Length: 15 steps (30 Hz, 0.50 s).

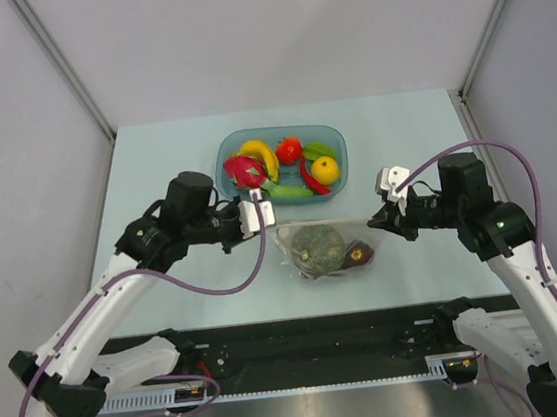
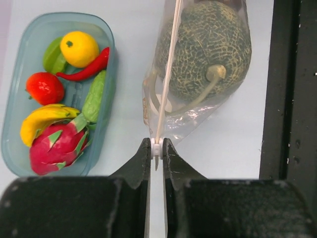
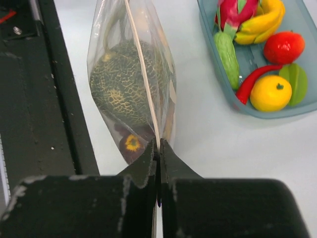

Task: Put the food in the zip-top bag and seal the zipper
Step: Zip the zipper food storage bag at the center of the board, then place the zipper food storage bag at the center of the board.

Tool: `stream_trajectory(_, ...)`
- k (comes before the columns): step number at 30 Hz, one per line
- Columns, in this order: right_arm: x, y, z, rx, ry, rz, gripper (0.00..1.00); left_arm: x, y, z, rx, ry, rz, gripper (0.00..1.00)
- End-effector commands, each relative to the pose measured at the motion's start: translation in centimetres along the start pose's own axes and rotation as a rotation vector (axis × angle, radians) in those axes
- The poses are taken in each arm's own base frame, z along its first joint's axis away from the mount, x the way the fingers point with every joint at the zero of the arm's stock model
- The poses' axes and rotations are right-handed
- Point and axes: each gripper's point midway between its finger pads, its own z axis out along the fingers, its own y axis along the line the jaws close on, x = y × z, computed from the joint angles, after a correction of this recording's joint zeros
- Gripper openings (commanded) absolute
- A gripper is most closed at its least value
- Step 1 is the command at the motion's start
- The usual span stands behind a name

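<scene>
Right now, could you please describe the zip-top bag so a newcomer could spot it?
Above the pale table, look between the blue bowl and the near edge. The zip-top bag is the clear pouch holding a netted grey-green ball.

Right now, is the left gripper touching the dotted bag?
Touching. The left wrist view shows the left gripper pinching the zipper end of the bag.

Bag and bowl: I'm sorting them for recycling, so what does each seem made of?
Bag: thin, clear, flexible plastic film, glossy; it creases and the melon shows through. Bowl: probably rigid plastic, translucent blue, smooth; it has an even moulded rim and tinted see-through walls.
</scene>
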Motion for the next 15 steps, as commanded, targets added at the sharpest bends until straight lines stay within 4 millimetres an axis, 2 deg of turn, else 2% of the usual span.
stream_trajectory(1, -3.4, 0.1, -0.7, 0.008, -0.064, 0.004, 0.0, -1.1, 0.0, -4.0, -0.087, -0.006, -0.011, 0.0)
stream_trajectory(3, -3.8, -1.3, 0.1, 0.039, -0.072, -0.004, 0.0, -0.8, 1.4, -4.3, -0.162, -0.001, -0.02, 0.0)
stream_trajectory(4, -4.0, -2.0, 0.5, 0.05, -0.078, -0.007, 0.0, 0.0, 2.2, -4.2, -0.205, 0.029, -0.032, 0.0)
stream_trajectory(5, -5.1, -2.9, 0.8, 0.068, -0.107, -0.039, 0.0, 0.3, 3.0, -4.3, -0.236, 0.038, -0.039, 0.0)
stream_trajectory(7, -5.2, -4.7, 2.3, 0.075, -0.096, -0.037, 0.0, 0.9, 5.7, -4.3, -0.322, 0.054, -0.068, 0.0)
stream_trajectory(9, -6.2, -6.5, 3.7, 0.071, -0.096, -0.066, 0.0, 1.1, 8.1, -4.9, -0.391, 0.064, -0.087, 0.0)
stream_trajectory(10, -6.9, -7.0, 3.8, 0.075, -0.1, -0.083, 0.0, 0.5, 9.0, -5.4, -0.416, 0.053, -0.086, 0.0)
stream_trajectory(13, -8.0, -8.1, 4.4, 0.064, -0.1, -0.124, 0.0, 0.3, 10.3, -5.6, -0.416, 0.056, -0.087, 0.0)
stream_trajectory(14, -7.7, -7.9, 4.5, 0.052, -0.088, -0.139, 0.0, 0.3, 10.0, -5.4, -0.398, 0.056, -0.084, 0.0)
stream_trajectory(15, -6.9, -7.0, 4.8, 0.017, -0.072, -0.149, 0.0, 0.4, 8.8, -5.0, -0.335, 0.049, -0.064, 0.0)
